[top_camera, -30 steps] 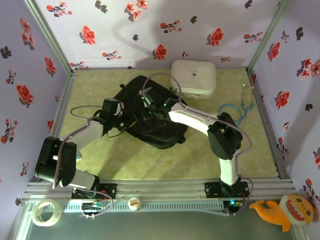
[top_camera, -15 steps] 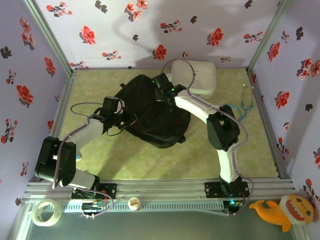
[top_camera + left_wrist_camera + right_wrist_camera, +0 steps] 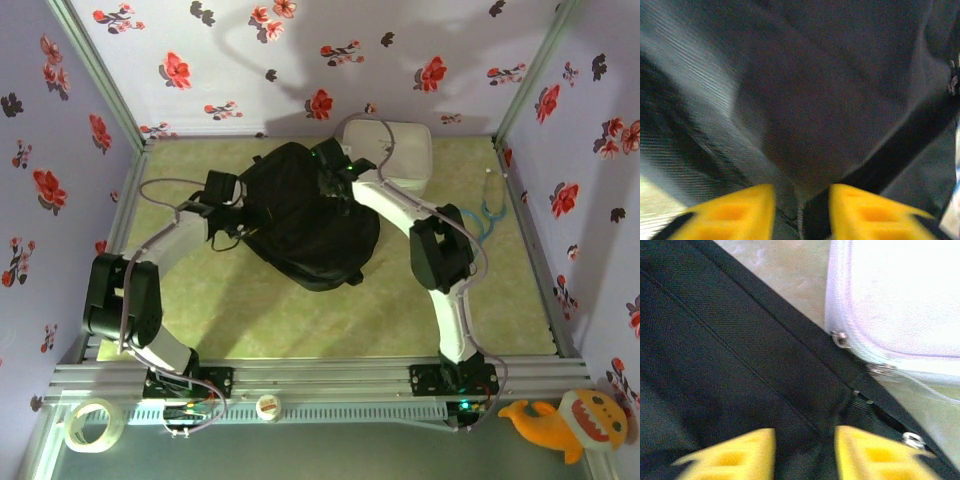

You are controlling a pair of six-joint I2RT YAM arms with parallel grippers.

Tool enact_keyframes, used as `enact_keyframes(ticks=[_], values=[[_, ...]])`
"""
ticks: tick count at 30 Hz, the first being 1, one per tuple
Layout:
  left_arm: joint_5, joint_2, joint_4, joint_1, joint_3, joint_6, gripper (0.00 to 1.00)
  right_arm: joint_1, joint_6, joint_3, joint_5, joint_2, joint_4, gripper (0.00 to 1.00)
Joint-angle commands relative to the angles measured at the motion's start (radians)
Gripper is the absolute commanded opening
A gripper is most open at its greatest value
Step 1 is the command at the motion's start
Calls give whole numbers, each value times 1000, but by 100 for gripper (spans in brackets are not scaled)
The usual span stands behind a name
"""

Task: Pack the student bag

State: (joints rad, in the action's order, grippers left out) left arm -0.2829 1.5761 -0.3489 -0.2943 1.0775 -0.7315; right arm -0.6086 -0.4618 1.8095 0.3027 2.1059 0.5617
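Three floral walls (image 3: 250, 60); bag (image 3: 300, 225) on tabletop (image 3: 250, 315).

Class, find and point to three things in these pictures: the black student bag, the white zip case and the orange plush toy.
student bag (image 3: 305, 235): top external view, middle of its black fabric.
white zip case (image 3: 900, 295): right wrist view, its white top face.
plush toy (image 3: 548, 428): top external view, its orange body.

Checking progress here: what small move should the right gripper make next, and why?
Probably shift the right gripper toward the zipper pull on the student bag and close there: its jaws stand apart over plain fabric, and the white zip case lies outside, beside it.
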Motion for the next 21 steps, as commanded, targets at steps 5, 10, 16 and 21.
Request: enact_keyframes(ticks=[5,10,16,21], values=[[367,-195,-142,97,48,139,71,36,95,-327,115,-457,-161,93],[595,-362,-59,185,-80,214,92,94,161,-598,328,-686,-242,99],[774,-525,212,281,-353,271,100,256,155,-937,423,-913,-369,100],[852,-561,461,318,-552,403,100,398,156,-1175,435,-1036,-530,100]])
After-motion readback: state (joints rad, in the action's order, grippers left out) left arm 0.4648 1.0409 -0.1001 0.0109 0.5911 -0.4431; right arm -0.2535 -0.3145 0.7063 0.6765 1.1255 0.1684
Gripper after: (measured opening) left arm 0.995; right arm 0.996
